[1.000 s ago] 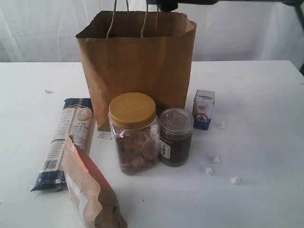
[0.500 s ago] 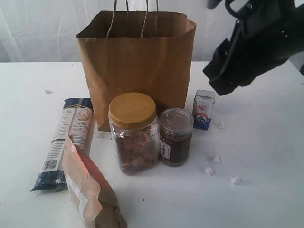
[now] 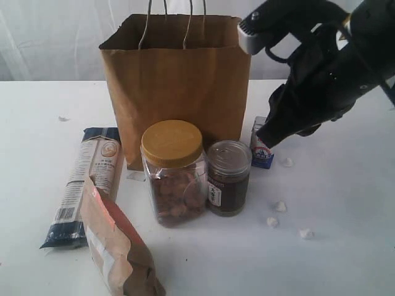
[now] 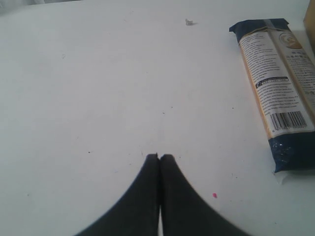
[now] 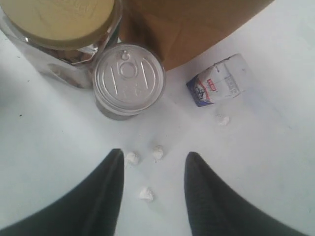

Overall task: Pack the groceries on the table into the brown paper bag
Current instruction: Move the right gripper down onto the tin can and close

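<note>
1. Large white table (image 3: 345, 203) under everything, with the brown paper bag (image 3: 179, 86) upright and open-mouthed at mid-width, toward the far edge.
2. Just in front of the bag, a clear yellow-lidded jar (image 3: 174, 172) and a small tin can (image 3: 228, 177), both upright and close side by side; touching or not, hard to tell.
3. Small white-blue carton (image 3: 264, 157) beside the bag's right front corner, further toward the table's right edge than the can.
4. Long navy-beige pasta packet (image 3: 86, 182) flat on the surface, left of the bag and jar, running lengthwise from far to near.
5. Brown-orange pouch (image 3: 117, 246) closest to the near edge, leaning, just beside the packet's near end.
6. Small white crumbs (image 5: 157, 152) scattered in front of the carton and can.
7. Right gripper (image 5: 153, 160) over those crumbs, close to the carton, jaws parted with nothing held between them.
8. Left gripper (image 4: 159, 157) over bare tabletop, fingers pressed together and empty, well apart from the pasta packet.
</note>
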Tool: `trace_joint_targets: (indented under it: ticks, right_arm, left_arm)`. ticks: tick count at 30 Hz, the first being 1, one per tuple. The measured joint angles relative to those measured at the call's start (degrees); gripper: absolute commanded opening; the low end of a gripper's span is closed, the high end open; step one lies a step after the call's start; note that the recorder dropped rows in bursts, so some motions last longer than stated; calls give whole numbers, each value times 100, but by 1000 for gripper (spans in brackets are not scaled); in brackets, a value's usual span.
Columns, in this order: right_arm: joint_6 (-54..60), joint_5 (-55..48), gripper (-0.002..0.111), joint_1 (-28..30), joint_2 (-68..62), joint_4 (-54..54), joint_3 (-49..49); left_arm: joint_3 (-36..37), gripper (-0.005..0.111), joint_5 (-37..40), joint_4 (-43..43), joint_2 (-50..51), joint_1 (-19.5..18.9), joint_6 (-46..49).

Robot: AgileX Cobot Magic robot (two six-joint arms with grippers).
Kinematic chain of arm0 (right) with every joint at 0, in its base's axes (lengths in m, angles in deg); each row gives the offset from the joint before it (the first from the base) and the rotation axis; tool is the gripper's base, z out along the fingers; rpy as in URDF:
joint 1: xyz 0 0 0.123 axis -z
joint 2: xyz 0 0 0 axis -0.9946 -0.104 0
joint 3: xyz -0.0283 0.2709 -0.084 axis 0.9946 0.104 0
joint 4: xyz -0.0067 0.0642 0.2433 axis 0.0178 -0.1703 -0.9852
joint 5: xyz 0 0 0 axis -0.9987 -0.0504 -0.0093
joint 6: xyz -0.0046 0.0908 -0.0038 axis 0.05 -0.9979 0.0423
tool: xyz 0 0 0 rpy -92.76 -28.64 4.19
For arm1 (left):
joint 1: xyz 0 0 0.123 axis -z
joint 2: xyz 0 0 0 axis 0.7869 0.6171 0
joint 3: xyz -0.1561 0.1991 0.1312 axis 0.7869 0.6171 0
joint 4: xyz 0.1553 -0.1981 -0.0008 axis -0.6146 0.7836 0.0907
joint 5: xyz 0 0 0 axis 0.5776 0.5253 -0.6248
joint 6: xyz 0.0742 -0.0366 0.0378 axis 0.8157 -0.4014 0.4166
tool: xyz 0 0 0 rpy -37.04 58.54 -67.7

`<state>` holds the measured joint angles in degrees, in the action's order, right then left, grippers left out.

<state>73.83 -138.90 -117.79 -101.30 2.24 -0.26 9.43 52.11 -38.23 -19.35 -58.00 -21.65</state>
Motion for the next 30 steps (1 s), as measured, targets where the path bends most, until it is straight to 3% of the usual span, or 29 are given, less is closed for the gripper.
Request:
trace_joint_targets:
  ticks: [4,8,11,18,30]
  right_arm:
    - [0,-14,40,0,-381,0,0]
    - [-20,101,73,0,-845,-20,0]
    - [-29,286,82,0,-1035,-46,0]
    - [-29,1095,82,0,-1737,-91,0]
    - [19,1567,82,0,-2445,-653,0]
  left_arm:
    - [0,0,0,0,0,0,0]
    - [0,0,0,0,0,0,0]
    - [0,0,0,0,0,0,0]
    - [0,0,0,0,0,0,0]
    - [0,0,0,0,0,0,0]
